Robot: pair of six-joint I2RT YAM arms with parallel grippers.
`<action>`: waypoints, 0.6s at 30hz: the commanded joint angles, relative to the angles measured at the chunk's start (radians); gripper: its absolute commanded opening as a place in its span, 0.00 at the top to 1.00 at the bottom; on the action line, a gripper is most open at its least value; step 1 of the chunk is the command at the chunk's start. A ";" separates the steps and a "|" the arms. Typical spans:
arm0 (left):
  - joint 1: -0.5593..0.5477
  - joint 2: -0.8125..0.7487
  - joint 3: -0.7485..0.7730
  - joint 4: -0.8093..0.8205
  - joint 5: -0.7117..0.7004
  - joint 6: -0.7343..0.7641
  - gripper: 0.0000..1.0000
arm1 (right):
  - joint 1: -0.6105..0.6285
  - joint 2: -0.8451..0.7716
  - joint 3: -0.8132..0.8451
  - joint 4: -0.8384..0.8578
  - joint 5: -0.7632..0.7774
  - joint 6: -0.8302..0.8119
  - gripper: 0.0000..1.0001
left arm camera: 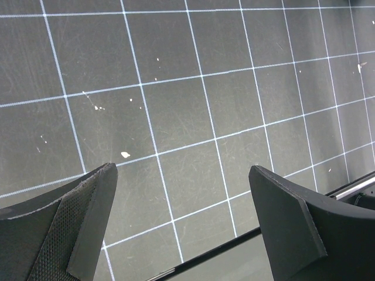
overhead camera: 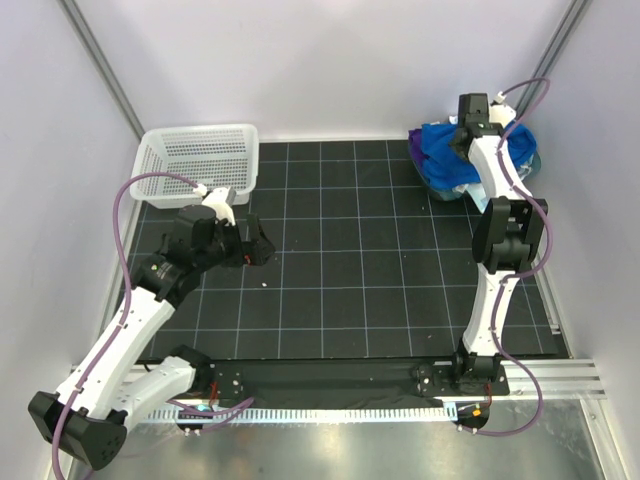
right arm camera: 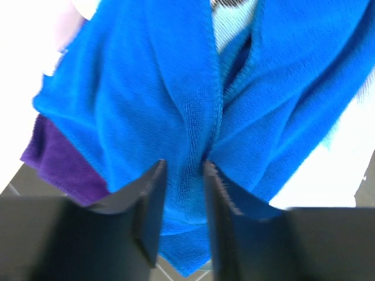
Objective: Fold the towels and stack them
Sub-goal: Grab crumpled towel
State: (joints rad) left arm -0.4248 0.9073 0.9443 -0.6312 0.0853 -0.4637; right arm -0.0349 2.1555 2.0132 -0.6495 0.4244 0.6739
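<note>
**Top external view.** The left tool (overhead camera: 262, 247) hangs over the black gridded desk (overhead camera: 350, 270) with its jaws wide apart and nothing between them. The white plastic mesh basket (overhead camera: 195, 160) stands behind this tool, at the far left corner of the desk. The right tool (overhead camera: 463, 138) points down into a heap of cloth at the far right corner. The royal blue cloth towel (overhead camera: 437, 140) lies on top of the heap, directly under and around this tool. The purple cloth towel (overhead camera: 417, 152) shows at the heap's edge, on the side of the tool facing the left arm.

**Left wrist view.** The left tool (left arm camera: 181, 171) stands wide. Both fingers (left arm camera: 94, 205) are bare. Only the desk (left arm camera: 176, 88), with small white specks, lies ahead of them.

**Right wrist view.** The right tool (right arm camera: 183, 170) stands narrow. A raised fold of the royal blue cloth towel (right arm camera: 146, 88) fills the gap and touches both fingers (right arm camera: 149, 205). The purple cloth towel (right arm camera: 55, 158) lies beneath it, left of the tool.
</note>
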 commanded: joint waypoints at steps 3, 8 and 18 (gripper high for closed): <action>0.008 -0.021 -0.001 0.048 0.028 0.000 0.01 | 0.001 -0.002 0.082 0.027 -0.010 0.012 0.68; 0.008 -0.019 -0.001 0.051 0.036 -0.001 0.00 | 0.004 0.007 0.093 0.013 -0.015 0.006 0.72; 0.011 -0.024 -0.004 0.051 0.037 -0.001 0.01 | 0.010 -0.052 0.006 0.046 0.016 -0.023 0.52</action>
State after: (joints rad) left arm -0.4225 0.9047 0.9440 -0.6247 0.1028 -0.4641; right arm -0.0292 2.1593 2.0556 -0.6430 0.4099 0.6655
